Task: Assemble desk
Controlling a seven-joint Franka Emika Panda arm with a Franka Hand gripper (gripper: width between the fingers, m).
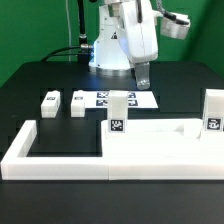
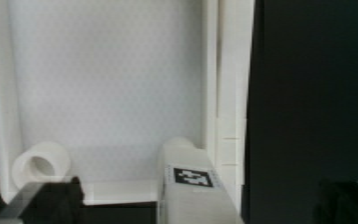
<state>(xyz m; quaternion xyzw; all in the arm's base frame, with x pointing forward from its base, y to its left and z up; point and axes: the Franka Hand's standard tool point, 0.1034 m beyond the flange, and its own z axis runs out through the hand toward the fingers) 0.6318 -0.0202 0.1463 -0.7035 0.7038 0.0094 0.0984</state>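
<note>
Though dim at the wrist view's edge, tool (image 1: 143, 78) with fingers (image 2: 43, 200) well apart, empty; tabletop (image 2: 105, 90) partly out of frame.

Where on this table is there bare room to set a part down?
Free: the black table patch enclosed by the long white U-shaped border frame and the wide white plastic desk tabletop; also the strip along the frame's near side. Crowded: around two small white loose legs beside the marker board.

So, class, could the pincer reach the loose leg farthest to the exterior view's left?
Probably yes: that leg lies uncovered on the table, and the pincer hangs free, nothing between.
</note>
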